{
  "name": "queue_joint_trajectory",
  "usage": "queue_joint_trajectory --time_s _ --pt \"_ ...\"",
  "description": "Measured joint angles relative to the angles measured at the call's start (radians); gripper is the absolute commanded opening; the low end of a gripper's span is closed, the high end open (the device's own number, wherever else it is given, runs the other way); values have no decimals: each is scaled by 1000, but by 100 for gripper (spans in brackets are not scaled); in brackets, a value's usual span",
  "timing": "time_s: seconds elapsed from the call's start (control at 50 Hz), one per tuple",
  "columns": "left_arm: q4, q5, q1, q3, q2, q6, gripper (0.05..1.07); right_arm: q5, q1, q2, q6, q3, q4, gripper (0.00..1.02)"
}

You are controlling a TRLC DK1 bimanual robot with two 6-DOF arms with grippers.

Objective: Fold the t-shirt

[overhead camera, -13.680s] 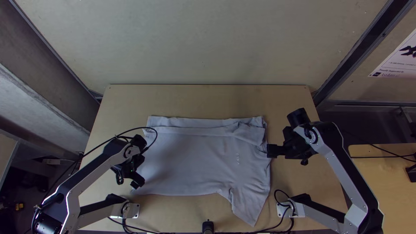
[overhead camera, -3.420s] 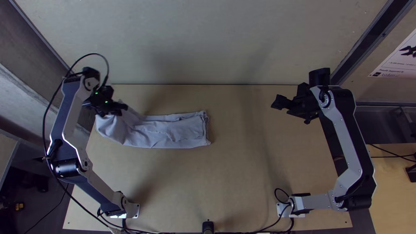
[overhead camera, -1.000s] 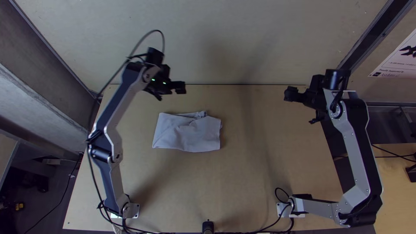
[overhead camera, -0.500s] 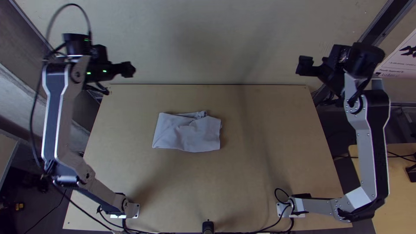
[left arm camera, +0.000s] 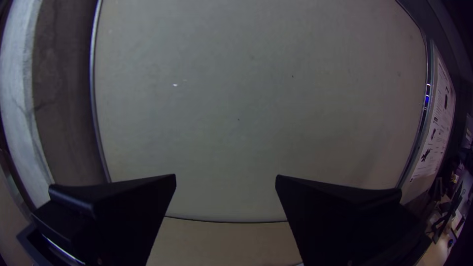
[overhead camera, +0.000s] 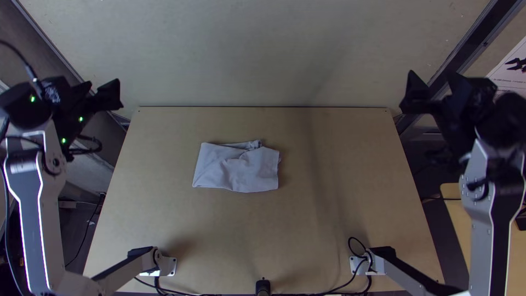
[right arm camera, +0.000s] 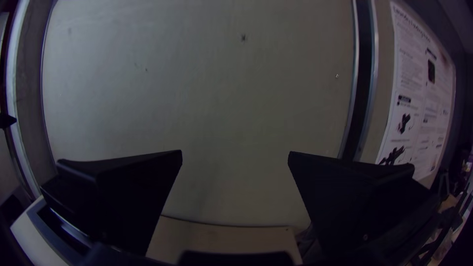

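In the top view my left gripper (overhead camera: 112,96) is raised beyond the table's far left corner, well away from the cloth. My right gripper (overhead camera: 419,98) is held up past the far right corner. The t-shirt (overhead camera: 235,169) lies on the table as a small, flat, roughly rectangular folded bundle, with a crease and a loose edge along its far side. Wide apart and holding nothing, the fingers of my left gripper (left arm camera: 225,182) stand open in the left wrist view. The right wrist view has my right gripper (right arm camera: 235,157) likewise open.
The light wooden table (overhead camera: 263,235) surrounds the bundle on all sides. A pale wall panel (overhead camera: 263,55) rises behind the far edge. At the near edge stands a small black post (overhead camera: 263,286), with cables beside it.
Since the oldest frame the shirt has gone from widely spread to a compact bundle. Over the last second it has lain still while both arms moved outward and up, away from it.
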Motion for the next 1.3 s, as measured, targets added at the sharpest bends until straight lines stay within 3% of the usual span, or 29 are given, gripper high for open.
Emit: queue_joint_trajectory --time_s 0.24,0.58,0.92,1.3 --pt "336 0 41 -430 -278 0 102 2 0 -238 -34 -288 173 99" --pt "598 -5 116 -883 -595 0 102 58 0 -635 -70 -750 353 99" --pt "723 -19 126 -1238 -833 0 102 79 0 -947 -111 -1168 443 99" --pt "790 -21 83 -1540 -1060 0 102 84 2 -1056 -114 -1561 605 99"
